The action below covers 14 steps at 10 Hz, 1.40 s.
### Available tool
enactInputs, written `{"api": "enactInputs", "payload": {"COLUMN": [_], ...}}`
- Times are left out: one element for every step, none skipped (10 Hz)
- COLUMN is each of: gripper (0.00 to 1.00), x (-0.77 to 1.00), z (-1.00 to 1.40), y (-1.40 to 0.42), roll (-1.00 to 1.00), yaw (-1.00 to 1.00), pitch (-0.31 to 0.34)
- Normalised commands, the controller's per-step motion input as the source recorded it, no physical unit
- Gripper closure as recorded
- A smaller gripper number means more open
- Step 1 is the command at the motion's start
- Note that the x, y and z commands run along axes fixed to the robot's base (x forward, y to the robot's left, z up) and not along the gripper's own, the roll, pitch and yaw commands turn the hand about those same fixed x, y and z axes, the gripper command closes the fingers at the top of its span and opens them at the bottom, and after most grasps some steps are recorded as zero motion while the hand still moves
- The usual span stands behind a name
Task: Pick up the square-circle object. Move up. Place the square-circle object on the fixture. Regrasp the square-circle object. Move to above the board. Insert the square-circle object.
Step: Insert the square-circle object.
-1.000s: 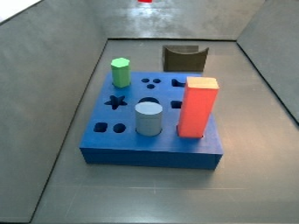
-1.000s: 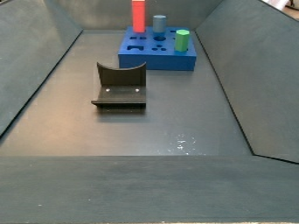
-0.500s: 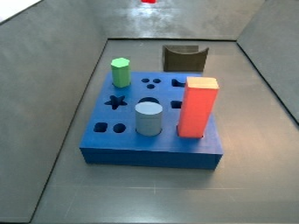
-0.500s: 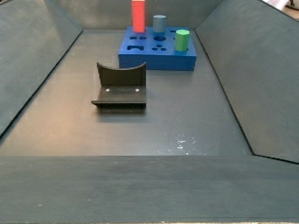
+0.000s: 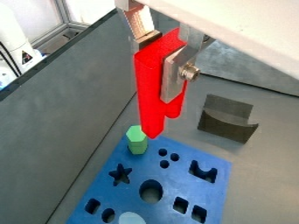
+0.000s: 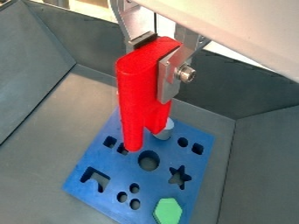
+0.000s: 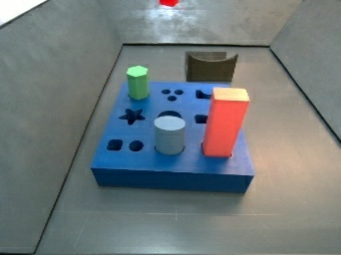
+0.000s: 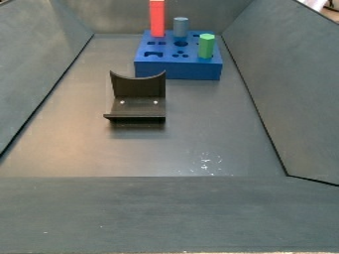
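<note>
My gripper (image 5: 156,74) is shut on the square-circle object (image 5: 149,98), a bright red peg that hangs lengthwise down between the silver fingers; both wrist views show this, with the gripper (image 6: 149,74) and peg (image 6: 136,109) high above the board (image 5: 176,182) (image 6: 117,166). In a side view only a red tip (image 7: 170,3) shows at the top edge, above the blue board (image 7: 173,175). The gripper is out of view in the side view that shows the board (image 8: 192,69) at the far end. The dark fixture (image 5: 228,119) (image 7: 210,66) (image 8: 135,96) stands empty beside the board.
A green peg (image 7: 138,82) (image 5: 138,138) (image 6: 170,211), a grey cylinder (image 7: 170,134) (image 8: 180,26) and a tall red-orange block (image 7: 226,122) (image 8: 157,17) stand in the board. Grey sloping walls enclose the floor.
The red tip at the top edge of a side view shows a little more and sits slightly further right. Nothing else has moved.
</note>
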Motion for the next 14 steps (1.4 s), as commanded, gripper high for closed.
{"api": "enactInputs", "payload": {"gripper": [1.00, 1.00, 1.00, 1.00, 1.00, 1.00, 1.00, 1.00, 1.00, 1.00, 1.00, 1.00, 1.00, 1.00], "x": [-0.08, 0.00, 0.00, 0.00, -0.05, -0.09, -0.09, 0.00, 0.01, -0.15, 0.00, 0.00, 0.00, 0.00], "z": [-0.57, -0.63, -0.64, -0.66, -0.68, -0.70, -0.70, -0.22, -0.13, -0.24, -0.13, -0.10, -0.10, -0.09], "y": [-0.16, 0.00, 0.00, 0.00, 0.00, -0.01, -0.01, -0.27, -0.08, 0.00, 0.00, 0.00, 0.00, 0.00], "roll": [0.00, 0.00, 0.00, 0.00, -0.01, -0.03, -0.03, -0.25, 0.00, -0.02, 0.00, 0.00, 0.00, 0.00], "yaw": [-0.88, -1.00, -1.00, -1.00, -1.00, -1.00, -1.00, -0.55, 0.00, -0.92, -1.00, -1.00, -1.00, -1.00], "pitch": [0.000, -0.023, -0.036, -0.061, -0.104, -0.134, -0.134, -0.220, 0.013, -0.024, -0.016, -0.007, -0.004, -0.004]}}
